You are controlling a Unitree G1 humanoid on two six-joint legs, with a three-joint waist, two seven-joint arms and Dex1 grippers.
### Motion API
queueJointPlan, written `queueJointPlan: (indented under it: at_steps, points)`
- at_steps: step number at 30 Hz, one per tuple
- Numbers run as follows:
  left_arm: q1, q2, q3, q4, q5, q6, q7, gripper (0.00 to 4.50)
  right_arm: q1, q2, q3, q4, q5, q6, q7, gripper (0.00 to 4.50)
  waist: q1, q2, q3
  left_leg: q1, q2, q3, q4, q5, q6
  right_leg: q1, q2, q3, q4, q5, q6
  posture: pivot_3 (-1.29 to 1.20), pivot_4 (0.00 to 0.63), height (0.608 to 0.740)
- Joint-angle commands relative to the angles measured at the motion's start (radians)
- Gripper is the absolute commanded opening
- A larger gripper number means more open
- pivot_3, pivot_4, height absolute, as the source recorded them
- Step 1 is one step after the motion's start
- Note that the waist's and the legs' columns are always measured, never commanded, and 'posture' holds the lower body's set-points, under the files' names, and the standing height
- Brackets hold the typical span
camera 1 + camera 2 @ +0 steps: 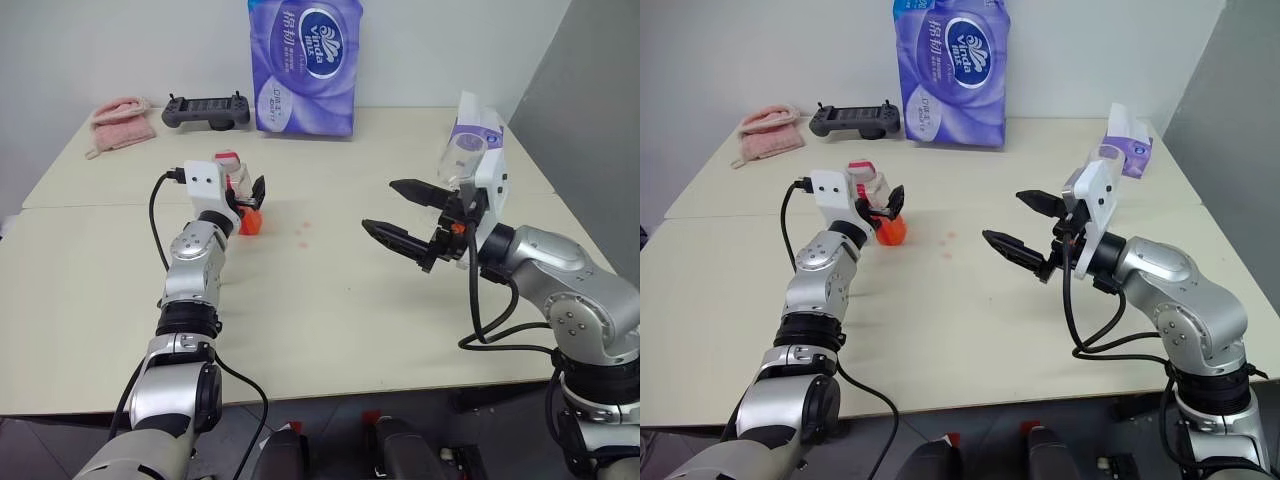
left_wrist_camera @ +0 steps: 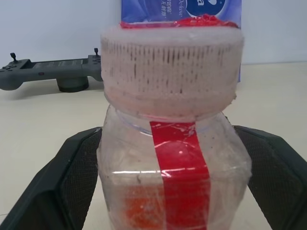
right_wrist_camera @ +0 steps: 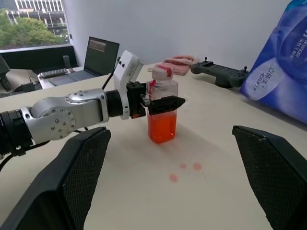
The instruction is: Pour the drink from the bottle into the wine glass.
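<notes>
- The left gripper (image 3: 160,103) is set around the bottle (image 3: 162,108), a black finger on each side of its squarish body just under the shoulder; whether the pads are actually pressed against the plastic cannot be told.
- The bottle is upright, its white cap (image 2: 170,72) with a red band still on, and a red strip is seen down its front.
- The drink (image 3: 161,127), an orange-red liquid, is seen in the lower part of the bottle.
- The bottle's base is seen at or just above the table (image 1: 330,330); which of the two cannot be told.
- A few faint reddish spots (image 3: 184,171) are seen on the table beside the bottle.
- The right gripper (image 1: 400,215) is held above the table, well apart from the bottle, its two fingers spread wide with nothing between them.
- A clear glass (image 1: 462,160) is seen just behind the right wrist, partly hidden by it.
- A small purple tissue box (image 1: 1127,135) is placed behind that glass.
- A large purple tissue pack (image 1: 305,65) is stood at the far edge of the table.
- A dark controller (image 1: 205,110) and a folded pink cloth (image 1: 122,122) are laid to the pack's left.
</notes>
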Motion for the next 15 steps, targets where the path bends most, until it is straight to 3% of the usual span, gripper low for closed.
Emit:
queueJointPlan:
  at_steps: [1,15]
  points:
    - [-0.033,0.009,0.003,-0.009,0.001,-0.028,-0.003,4.49,-0.001,0.009,0.002,0.010,-0.042,-0.088,0.033,4.50,0.000,0.000,0.000,0.000,0.000,0.000,0.000,0.000,0.000,0.000,0.000,0.000,0.000,0.000,0.000,0.00,0.150,0.740]
    - [-0.041,0.005,0.000,-0.008,0.003,-0.028,0.001,4.49,-0.005,0.042,0.024,0.047,-0.072,-0.135,0.063,4.50,0.000,0.000,0.000,0.000,0.000,0.000,0.001,0.000,0.000,0.000,0.000,0.000,0.000,0.000,0.000,0.00,0.150,0.740]
